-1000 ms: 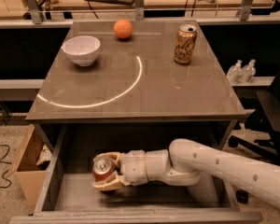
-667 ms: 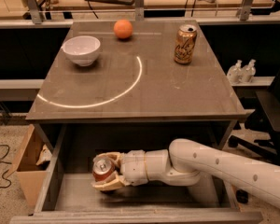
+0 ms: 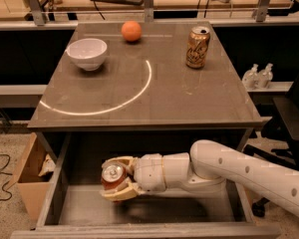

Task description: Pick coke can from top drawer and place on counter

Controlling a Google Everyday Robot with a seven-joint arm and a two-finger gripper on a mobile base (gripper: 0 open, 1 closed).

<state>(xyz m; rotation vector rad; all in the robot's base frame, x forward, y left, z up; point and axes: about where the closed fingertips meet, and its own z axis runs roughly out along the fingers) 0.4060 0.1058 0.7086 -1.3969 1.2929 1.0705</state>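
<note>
The coke can [image 3: 112,177], red with a silver top, stands upright inside the open top drawer [image 3: 184,210], at its left middle. My gripper [image 3: 114,179] reaches in from the right on a white arm, and its tan fingers are shut around the can's sides. The can looks held slightly above the grey drawer floor, with a shadow beneath it. The counter [image 3: 189,96] with its white arc line lies above and behind the drawer.
On the counter stand a white bowl [image 3: 87,53] at back left, an orange [image 3: 131,31] at the back, and a tan-gold soda can [image 3: 198,47] at back right. A cardboard box [image 3: 27,176] sits on the floor left of the drawer. Two bottles [image 3: 258,76] stand to the right.
</note>
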